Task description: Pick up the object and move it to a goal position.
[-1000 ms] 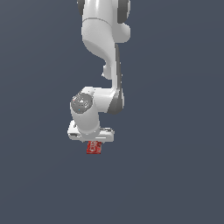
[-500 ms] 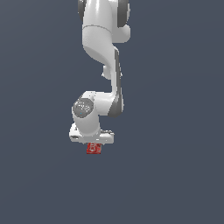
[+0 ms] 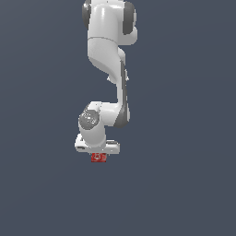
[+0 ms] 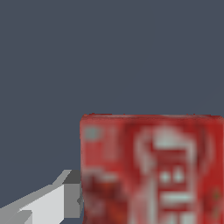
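The object (image 3: 98, 157) is a small red box with white lettering, and it sits directly under the white hand of the arm in the exterior view. My gripper (image 3: 98, 155) is shut on it, and the fingers themselves are hidden behind the hand there. In the wrist view the object (image 4: 153, 170) fills the near part of the picture. One grey-tipped finger (image 4: 52, 202) presses against its side, while the other finger is out of the frame.
The white arm (image 3: 110, 55) hangs down from the top of the exterior view, its wrist joint (image 3: 89, 119) just above the hand. Around it there is only a uniform dark grey-blue background, with no edge or other thing visible.
The wrist joint has sunk a little and the upper arm has shifted. The red object has stayed where it was, while the hand came down over it.
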